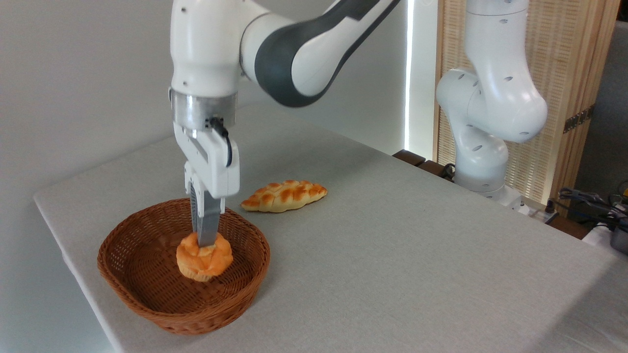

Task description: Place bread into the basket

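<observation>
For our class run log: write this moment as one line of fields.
stage: placing | bun: in basket | tool: on bun's top, grip unclear | loaf: on table, outside basket

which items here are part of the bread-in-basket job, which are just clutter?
Job: bun, basket, gripper at the bun's top, bun inside the basket.
Lying about: braided loaf on the table, behind the basket.

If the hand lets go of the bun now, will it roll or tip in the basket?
Probably not. The bun looks squat with a flat, paler base, low over the basket floor. Its lumpy top makes rolling unlikely, and the raised rim should stop it anyway. The hand is at its top, but whether it grips the bun is unclear, so I can't say if it would drop slightly on release.
</observation>
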`<state>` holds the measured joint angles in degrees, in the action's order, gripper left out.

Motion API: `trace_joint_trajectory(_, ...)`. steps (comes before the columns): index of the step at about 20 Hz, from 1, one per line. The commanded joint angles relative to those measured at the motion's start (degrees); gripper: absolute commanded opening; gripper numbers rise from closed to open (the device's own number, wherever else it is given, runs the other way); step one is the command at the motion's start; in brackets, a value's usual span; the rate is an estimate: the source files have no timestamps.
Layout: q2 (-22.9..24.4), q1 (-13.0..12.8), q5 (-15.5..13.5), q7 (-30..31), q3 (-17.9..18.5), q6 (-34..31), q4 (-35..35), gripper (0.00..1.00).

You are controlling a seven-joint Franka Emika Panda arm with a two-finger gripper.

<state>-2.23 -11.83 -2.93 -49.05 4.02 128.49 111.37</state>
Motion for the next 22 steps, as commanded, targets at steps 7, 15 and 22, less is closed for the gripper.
trace_joint_trajectory(7,-1.73,0.14,0.99,-2.01,-1.12,0.36,-1.07,1.00)
trace_joint_trajectory(15,3.01,1.72,0.03,1.67,-1.12,-7.77,-5.28,1.00)
trace_joint_trajectory(22,4.16,6.38,-4.10,7.29,-1.29,-33.11,-16.89,1.00)
